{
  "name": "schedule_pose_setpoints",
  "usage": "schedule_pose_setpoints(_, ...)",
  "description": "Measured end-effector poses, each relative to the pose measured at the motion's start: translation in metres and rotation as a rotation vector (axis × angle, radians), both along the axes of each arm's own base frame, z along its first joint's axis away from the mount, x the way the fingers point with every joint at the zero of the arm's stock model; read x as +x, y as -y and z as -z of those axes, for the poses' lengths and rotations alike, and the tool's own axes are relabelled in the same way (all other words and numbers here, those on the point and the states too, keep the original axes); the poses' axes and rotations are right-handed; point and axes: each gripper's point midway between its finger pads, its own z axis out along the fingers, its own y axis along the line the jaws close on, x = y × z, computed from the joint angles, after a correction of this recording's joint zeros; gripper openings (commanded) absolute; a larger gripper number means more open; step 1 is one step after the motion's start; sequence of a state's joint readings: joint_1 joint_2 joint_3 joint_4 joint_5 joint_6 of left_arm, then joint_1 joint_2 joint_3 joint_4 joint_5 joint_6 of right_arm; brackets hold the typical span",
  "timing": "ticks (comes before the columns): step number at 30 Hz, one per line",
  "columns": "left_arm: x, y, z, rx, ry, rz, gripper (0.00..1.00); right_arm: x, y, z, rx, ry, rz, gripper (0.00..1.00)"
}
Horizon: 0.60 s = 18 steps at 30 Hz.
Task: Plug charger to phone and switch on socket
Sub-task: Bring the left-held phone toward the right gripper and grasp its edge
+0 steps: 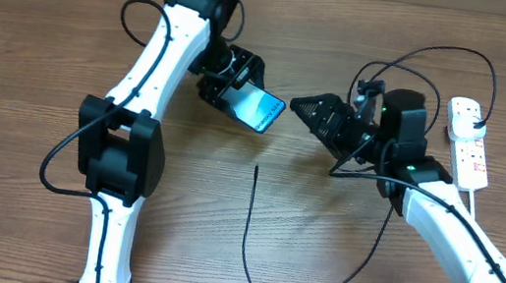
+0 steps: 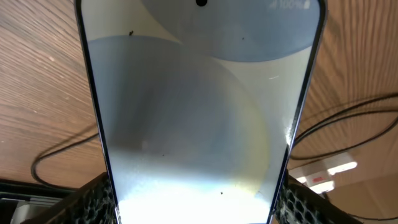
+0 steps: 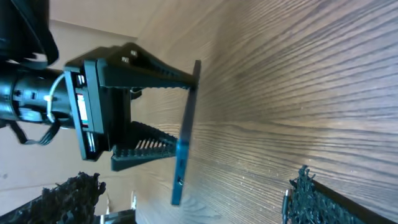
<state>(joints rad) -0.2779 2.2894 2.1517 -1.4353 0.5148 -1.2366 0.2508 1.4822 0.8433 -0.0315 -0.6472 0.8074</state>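
Table (image 1: 28, 50): bare wood, carrying both arms and all three task items.

Left arm: reaches up and inward so that its load sits over the middle of the table, facing the other arm.

Right arm: bent toward the centre and aimed at the phone's lower end, probably so it can take hold of the phone.

Socket (image 1: 470, 152): white strip at the far right edge, just beside the right arm and within its reach for the switch. The switch position is too small to read.

Phone (image 1: 262, 111): raised off the table and tilted, screen lit. The left gripper (image 1: 244, 96) clamps it across its width, leaving the lower edge free, which is presumably where the connector must enter.

Right gripper (image 1: 302, 107): jaws spread wide and empty, near the phone but apart from it.

Charger (image 1: 249, 220): thin black cable lying slack on the table in a long loop, unheld.

Connector tip (image 1: 257, 168): rests on the wood below the phone, well short of it. Gripping the phone with the right gripper looks like the next need.
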Motion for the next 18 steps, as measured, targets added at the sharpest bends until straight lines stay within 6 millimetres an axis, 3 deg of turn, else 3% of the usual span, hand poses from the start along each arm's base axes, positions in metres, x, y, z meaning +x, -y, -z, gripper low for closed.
schedule_pose_setpoints(5, -0.005, 0.011, 0.0, -0.001, 0.001, 0.022, 0.04, -0.003, -0.012, 0.0, -0.016, 0.015, -0.009, 1.0)
schedule_pose_setpoints(18, -0.013, 0.028, -0.001, -0.014, -0.005, 0.05, 0.04, -0.003, -0.015, 0.008, -0.063, 0.009, 0.022, 1.0)
